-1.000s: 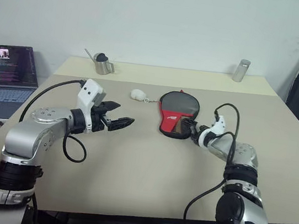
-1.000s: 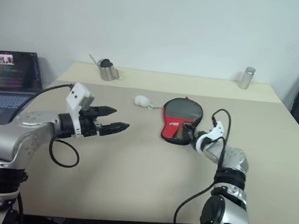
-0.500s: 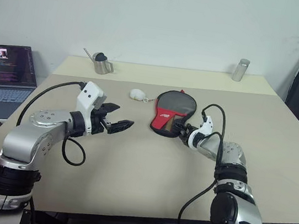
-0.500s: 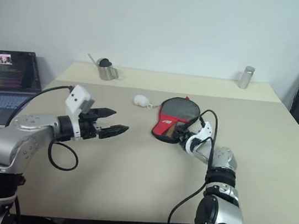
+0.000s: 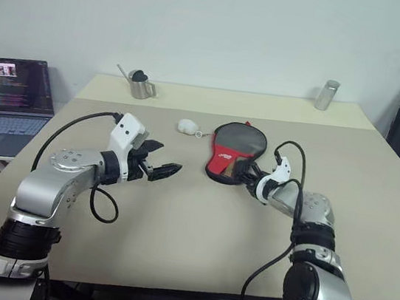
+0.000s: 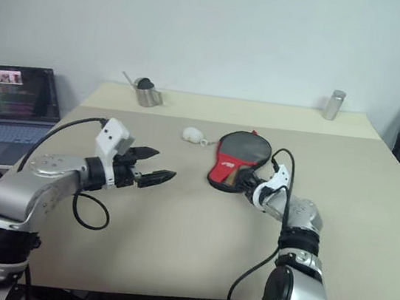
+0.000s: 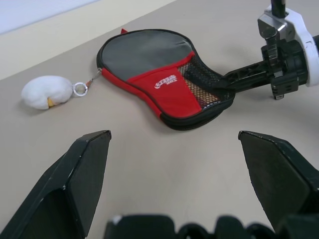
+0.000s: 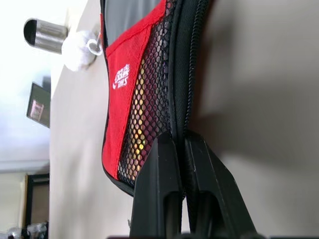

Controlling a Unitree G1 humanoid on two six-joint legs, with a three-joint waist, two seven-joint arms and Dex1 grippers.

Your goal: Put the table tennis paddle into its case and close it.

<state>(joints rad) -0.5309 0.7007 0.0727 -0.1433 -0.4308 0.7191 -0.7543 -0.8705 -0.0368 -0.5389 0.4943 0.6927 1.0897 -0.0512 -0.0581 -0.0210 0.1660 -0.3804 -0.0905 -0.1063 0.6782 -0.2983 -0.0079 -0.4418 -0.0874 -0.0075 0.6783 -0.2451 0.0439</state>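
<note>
Case (image 7: 159, 79) with white "DHS" logo lies on counter (image 5: 198, 217); right gripper (image 8: 180, 149) pinches its zipper edge, left gripper (image 5: 170, 169) spread nearby.

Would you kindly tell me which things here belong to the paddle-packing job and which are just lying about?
Job:
- case, with its white plush keyring
- right gripper, shut on the case's zip edge
- left gripper, open

Lying about:
- metal pitcher
- steel tumbler
- laptop
</note>
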